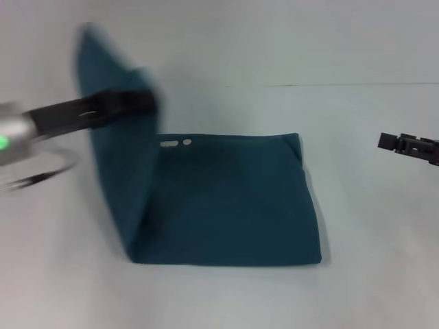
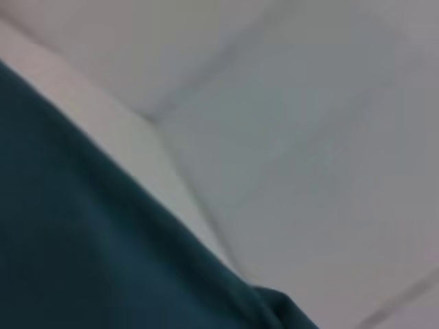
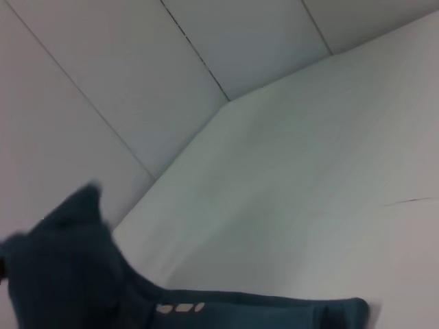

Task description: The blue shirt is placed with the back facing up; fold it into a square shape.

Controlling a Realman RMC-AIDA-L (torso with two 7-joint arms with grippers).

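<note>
The shirt is seen on the white table, already folded into a roughly rectangular shape near the middle of the head view. Most of it lies flat, with its near edge straight and its right edge slightly curved. Small pale marks are seen on its far edge, near the raised part.

The left side of the shirt is lifted off the table as a tall flap, rising up and away toward the far left. The left gripper is found at this flap, about halfway up it, with the arm reaching in from the left edge. The gripper's tip is set against the cloth, and the flap appears to be held up by it, with the fingers pinched on the cloth, though that part is blurred by motion. In the left wrist view, only dark cloth is seen filling the near corner.

The right gripper is held at the right edge, well apart from the shirt and above the table. Its finger state cannot be told.
</note>
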